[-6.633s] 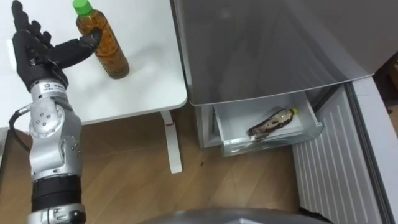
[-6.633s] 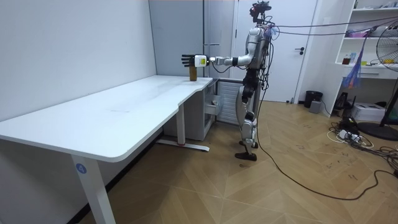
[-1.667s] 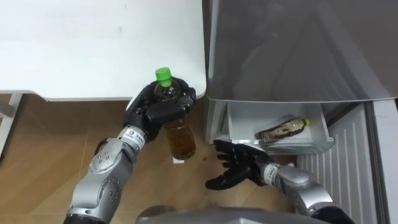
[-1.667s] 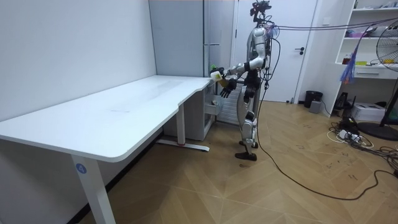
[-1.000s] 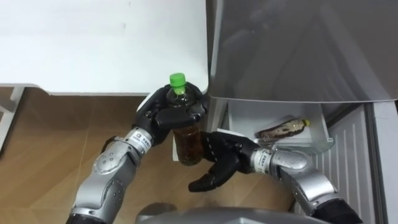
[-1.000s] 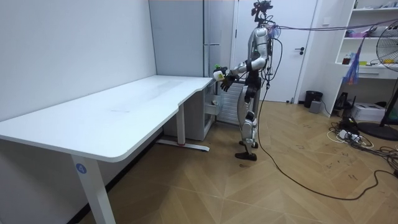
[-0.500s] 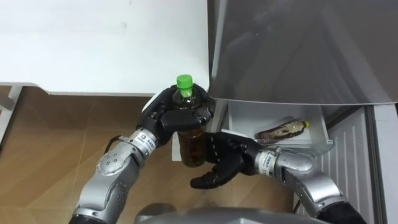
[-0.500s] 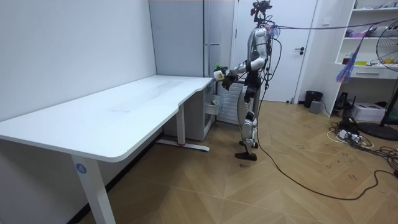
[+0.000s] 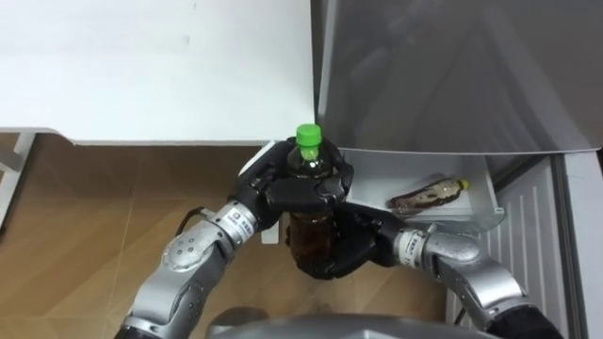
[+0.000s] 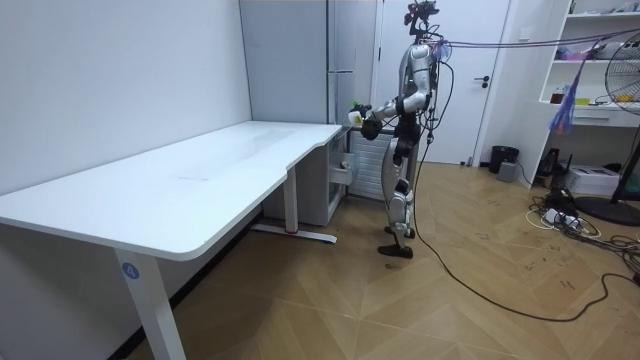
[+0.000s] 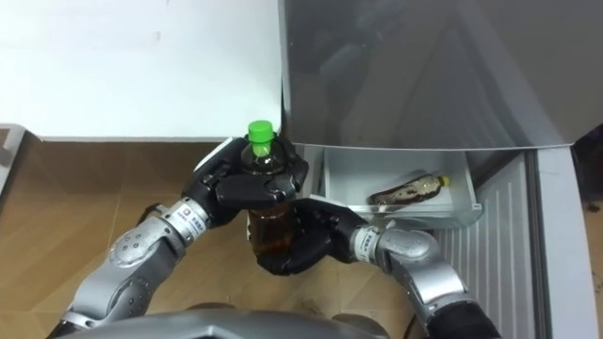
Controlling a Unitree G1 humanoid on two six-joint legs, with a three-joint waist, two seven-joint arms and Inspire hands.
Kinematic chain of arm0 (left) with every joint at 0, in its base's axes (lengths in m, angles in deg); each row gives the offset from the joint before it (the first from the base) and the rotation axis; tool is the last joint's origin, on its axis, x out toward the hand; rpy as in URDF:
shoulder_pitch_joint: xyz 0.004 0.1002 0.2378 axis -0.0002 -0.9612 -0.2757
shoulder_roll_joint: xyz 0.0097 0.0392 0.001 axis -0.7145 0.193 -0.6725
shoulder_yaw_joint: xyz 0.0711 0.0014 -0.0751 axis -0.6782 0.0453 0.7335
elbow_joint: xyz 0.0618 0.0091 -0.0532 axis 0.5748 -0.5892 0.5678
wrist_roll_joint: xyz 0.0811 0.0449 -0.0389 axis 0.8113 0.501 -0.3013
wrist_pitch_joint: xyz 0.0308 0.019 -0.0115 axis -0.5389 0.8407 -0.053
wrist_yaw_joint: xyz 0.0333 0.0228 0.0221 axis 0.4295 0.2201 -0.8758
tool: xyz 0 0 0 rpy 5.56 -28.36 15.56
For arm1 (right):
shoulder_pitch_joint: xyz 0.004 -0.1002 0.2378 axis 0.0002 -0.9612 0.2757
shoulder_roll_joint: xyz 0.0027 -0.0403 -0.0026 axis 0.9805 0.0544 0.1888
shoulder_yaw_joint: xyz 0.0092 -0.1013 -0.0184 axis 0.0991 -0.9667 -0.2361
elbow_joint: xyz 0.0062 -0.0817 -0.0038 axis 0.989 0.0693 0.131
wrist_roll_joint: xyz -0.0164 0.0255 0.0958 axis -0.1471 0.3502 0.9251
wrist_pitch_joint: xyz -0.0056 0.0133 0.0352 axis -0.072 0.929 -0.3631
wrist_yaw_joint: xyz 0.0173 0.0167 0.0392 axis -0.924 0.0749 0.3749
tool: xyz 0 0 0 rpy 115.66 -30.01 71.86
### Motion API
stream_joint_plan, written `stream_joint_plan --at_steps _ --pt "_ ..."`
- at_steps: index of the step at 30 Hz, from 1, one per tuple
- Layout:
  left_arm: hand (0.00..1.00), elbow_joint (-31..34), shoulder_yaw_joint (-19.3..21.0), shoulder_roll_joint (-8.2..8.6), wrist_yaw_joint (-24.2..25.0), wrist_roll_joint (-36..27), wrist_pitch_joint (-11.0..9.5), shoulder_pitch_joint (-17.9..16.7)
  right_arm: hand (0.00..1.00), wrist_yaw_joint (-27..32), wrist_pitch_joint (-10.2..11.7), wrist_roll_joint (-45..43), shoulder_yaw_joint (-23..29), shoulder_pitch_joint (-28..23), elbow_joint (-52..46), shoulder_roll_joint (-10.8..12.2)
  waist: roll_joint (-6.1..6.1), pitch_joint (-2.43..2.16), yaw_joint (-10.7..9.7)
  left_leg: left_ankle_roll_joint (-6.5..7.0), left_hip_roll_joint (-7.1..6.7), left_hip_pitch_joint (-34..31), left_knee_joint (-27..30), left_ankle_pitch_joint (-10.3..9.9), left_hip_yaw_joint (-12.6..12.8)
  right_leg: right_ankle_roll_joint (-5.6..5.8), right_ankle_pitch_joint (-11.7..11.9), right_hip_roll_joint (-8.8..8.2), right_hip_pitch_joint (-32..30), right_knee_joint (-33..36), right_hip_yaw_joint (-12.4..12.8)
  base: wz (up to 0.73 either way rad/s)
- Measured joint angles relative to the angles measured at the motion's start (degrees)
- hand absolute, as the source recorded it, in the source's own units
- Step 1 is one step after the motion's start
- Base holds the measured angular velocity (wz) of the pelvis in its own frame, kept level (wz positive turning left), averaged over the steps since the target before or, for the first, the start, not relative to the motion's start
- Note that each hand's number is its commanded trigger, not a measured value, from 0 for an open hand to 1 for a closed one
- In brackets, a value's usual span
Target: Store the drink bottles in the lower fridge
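Observation:
A brown tea bottle [image 9: 307, 229] with a green cap [image 9: 307, 137] is held upright in the air in front of the fridge. My left hand [image 9: 287, 191] is shut round its upper part. My right hand [image 9: 356, 247] comes in from the lower right, with its fingers curled round the bottle's lower part. Behind them the white lower drawer [image 9: 369, 177] stands pulled out, and a second brown bottle [image 9: 426, 192] lies on its side in it. In the room view I stand next to the fridge, with the bottle [image 10: 354, 108] held at waist height.
The grey fridge top [image 9: 452, 75] overhangs the drawer. The white desk [image 9: 151, 66] reaches to the fridge's left side, with its edge just behind the bottle. A white ribbed panel [image 9: 528, 254] stands to the right of the drawer. Wooden floor [image 9: 85, 217] lies below.
The bottle has moved right, towards the drawer, in my left hand. My right hand has gone from open under the bottle to curled round its lower part.

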Motion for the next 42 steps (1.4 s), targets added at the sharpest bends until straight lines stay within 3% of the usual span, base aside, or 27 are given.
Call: stream_joint_plan --at_steps 3,5,6,19,42 --pt "0.99 0.0 -0.07 -0.08 0.12 -0.02 -0.37 0.0 1.0 -0.06 0.0 0.24 -0.11 0.0 0.0 0.03 0.03 -0.04 -0.01 0.0 -0.01 0.01 0.01 0.0 0.01 0.0 0.0 0.0 0.01 0.0 0.07 0.0" --pt "0.13 0.0 -0.19 -0.05 0.19 -0.32 -0.44 0.0 1.0 -0.06 0.01 0.24 -0.44 0.0 0.0 0.03 0.03 -0.05 -0.06 0.0 -0.02 0.0 0.01 0.0 0.01 0.0 0.0 0.01 0.01 0.0 0.06 0.0" --pt "0.0 0.0 -0.41 0.02 0.2 -0.91 -0.44 0.01 1.0 -0.09 0.07 0.23 -1.1 0.02 -0.01 0.02 0.03 -0.05 -0.04 0.0 -0.03 0.0 0.01 0.0 0.01 0.0 0.0 0.03 0.01 0.01 0.06 0.0" --pt "0.0 0.07 -1.22 -0.43 0.29 -1.73 -1.53 0.08 1.0 -1.28 0.18 1.95 -3.94 -0.01 -0.01 -0.01 0.24 -0.09 -0.06 0.0 0.0 0.06 0.0 0.0 0.0 0.0 0.0 0.02 0.05 0.06 0.1 0.0" --pt "0.0 0.5 -1.18 -0.49 0.28 -1.58 -2.58 0.14 1.0 -2.74 0.28 4.54 -4.01 -0.04 -0.01 -0.13 0.36 0.04 -0.33 0.0 0.01 -0.2 0.08 0.0 0.15 0.0 0.0 0.07 -0.09 -0.05 0.03 0.0"
